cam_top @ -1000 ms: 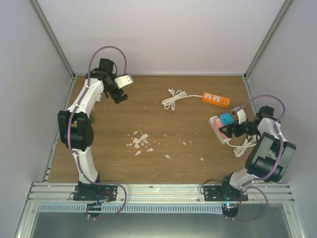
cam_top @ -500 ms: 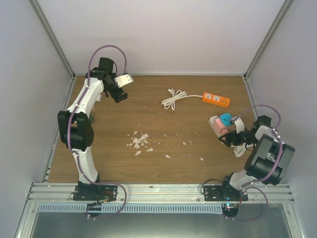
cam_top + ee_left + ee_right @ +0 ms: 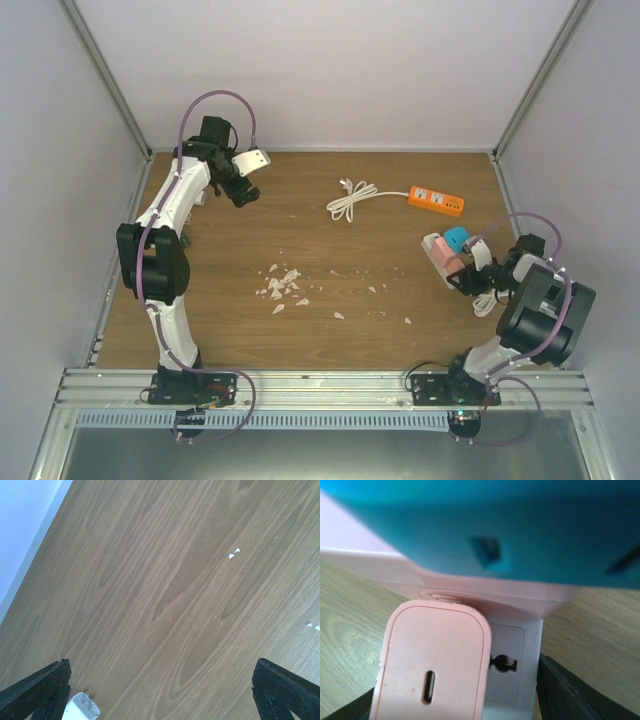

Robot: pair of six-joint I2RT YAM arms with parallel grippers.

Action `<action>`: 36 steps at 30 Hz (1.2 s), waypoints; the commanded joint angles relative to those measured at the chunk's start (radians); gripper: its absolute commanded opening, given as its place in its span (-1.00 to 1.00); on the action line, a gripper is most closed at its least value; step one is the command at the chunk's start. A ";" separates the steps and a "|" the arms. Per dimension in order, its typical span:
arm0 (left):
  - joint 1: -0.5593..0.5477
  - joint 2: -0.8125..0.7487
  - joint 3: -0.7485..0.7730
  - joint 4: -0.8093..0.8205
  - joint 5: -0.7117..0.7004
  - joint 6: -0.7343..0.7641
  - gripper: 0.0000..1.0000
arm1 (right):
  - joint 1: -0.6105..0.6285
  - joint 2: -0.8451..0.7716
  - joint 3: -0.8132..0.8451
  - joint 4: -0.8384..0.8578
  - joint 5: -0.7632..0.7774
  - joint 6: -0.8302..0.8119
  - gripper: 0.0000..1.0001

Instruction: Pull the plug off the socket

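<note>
A white and pink socket strip (image 3: 434,246) lies at the right of the table, with a blue plug (image 3: 456,238) and a pink plug (image 3: 452,262) standing in it. My right gripper (image 3: 464,274) is down over the strip's near end. In the right wrist view the pink plug (image 3: 435,660) fills the space between the jaws of my right gripper (image 3: 455,702), below the blue plug (image 3: 495,525). One fingertip (image 3: 580,695) lies against the side of the strip (image 3: 512,675); a firm clamp cannot be made out. My left gripper (image 3: 245,175) hangs open at the far left, and in its wrist view the left gripper (image 3: 160,695) shows mostly bare wood.
An orange power strip (image 3: 436,200) with a coiled white cable (image 3: 352,198) lies at the back. White scraps (image 3: 283,285) are scattered mid-table. A looped white cable (image 3: 488,300) runs by my right arm. A small white object (image 3: 80,707) sits near my left gripper's finger.
My right gripper has dropped onto the socket strip's near end and its jaws have narrowed round the pink plug. The left arm has stayed still.
</note>
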 commanded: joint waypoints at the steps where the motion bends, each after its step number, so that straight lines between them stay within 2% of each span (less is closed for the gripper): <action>1: -0.004 -0.027 0.018 0.008 0.049 -0.051 0.98 | 0.008 0.046 0.014 0.050 -0.005 -0.060 0.15; 14: 0.009 -0.013 0.056 -0.004 0.089 -0.114 0.98 | 0.144 0.150 0.112 -0.022 -0.036 -0.211 0.06; 25: 0.069 -0.047 0.045 -0.030 0.170 -0.163 0.98 | 0.354 0.242 0.200 -0.079 -0.045 -0.293 0.03; 36: 0.080 -0.092 -0.026 -0.058 0.236 -0.164 0.98 | 0.605 0.314 0.321 -0.100 -0.032 -0.315 0.01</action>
